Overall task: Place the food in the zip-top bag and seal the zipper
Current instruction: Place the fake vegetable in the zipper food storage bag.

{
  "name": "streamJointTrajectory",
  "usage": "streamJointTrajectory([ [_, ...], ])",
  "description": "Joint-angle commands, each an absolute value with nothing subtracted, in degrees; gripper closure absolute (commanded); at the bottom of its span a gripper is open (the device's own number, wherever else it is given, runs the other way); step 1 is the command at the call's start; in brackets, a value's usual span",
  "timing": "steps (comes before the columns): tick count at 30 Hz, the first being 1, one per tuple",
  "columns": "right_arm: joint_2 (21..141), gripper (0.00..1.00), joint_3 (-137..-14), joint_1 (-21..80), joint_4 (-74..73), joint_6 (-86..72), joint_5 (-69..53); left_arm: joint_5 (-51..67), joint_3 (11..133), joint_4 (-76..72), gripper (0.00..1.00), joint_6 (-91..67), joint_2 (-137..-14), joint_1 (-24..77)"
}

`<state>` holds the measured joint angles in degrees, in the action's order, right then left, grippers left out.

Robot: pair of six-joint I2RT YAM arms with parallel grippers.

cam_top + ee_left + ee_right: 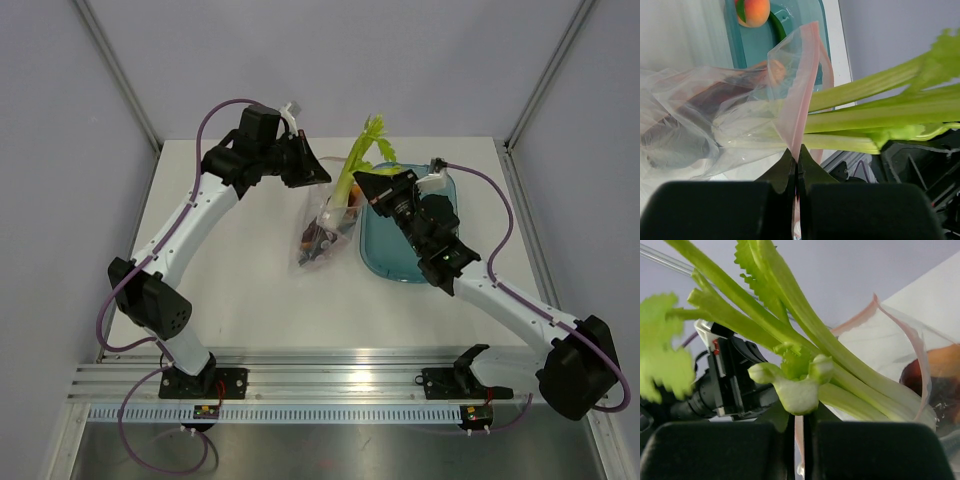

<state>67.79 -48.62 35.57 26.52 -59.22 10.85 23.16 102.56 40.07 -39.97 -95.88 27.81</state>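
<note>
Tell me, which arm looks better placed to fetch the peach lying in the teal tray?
Likely the right. The right pincer sits at the edge of the teal tray holding the peach; the left pincer is beyond the bag. Both pinch the zipper.

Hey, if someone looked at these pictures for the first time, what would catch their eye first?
The light green stalks jump out first, poking far out of the mouth of the zip-top bag at mid-table. The left tool and the right tool flank them, each shut on the pinkish-red zipper edge. To the right of the bag, a round orange peach sits in a teal tray.
</note>
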Motion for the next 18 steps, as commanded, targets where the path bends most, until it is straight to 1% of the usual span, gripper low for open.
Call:
streamJointTrajectory([
  [1,69.43,1.00,-49.05,36.47,22.88,-62.49,7.13,25.93,103.01,35.60,1.00,-40.69,-94.04,27.86],
  [3,69.87,1.00,-48.08,37.26,21.28,-61.79,6.07,26.63,102.92,35.51,1.00,-40.78,-94.04,27.86],
  [6,68.47,1.00,-43.17,37.71,21.36,-64.85,6.32,27.07,102.57,35.07,1.00,-40.87,-93.96,27.86],
  [8,67.42,1.00,-42.18,37.71,18.56,-64.78,6.50,27.42,102.04,34.46,1.00,-41.04,-93.52,27.86],
  [10,67.85,1.00,-46.20,37.71,13.21,-62.34,5.90,27.60,101.60,34.37,1.00,-41.04,-93.34,27.86],
  [11,69.16,1.00,-48.14,37.71,6.31,-61.18,5.54,27.86,101.51,34.28,1.00,-41.04,-93.17,27.86],
  [14,71.97,1.00,-54.74,37.71,-3.73,-57.57,3.87,28.04,100.64,33.84,1.00,-41.05,-92.64,27.86],
  [18,72.16,1.00,-55.72,37.71,-4.04,-57.22,2.02,28.04,99.49,33.40,1.00,-41.13,-92.20,27.86],
])
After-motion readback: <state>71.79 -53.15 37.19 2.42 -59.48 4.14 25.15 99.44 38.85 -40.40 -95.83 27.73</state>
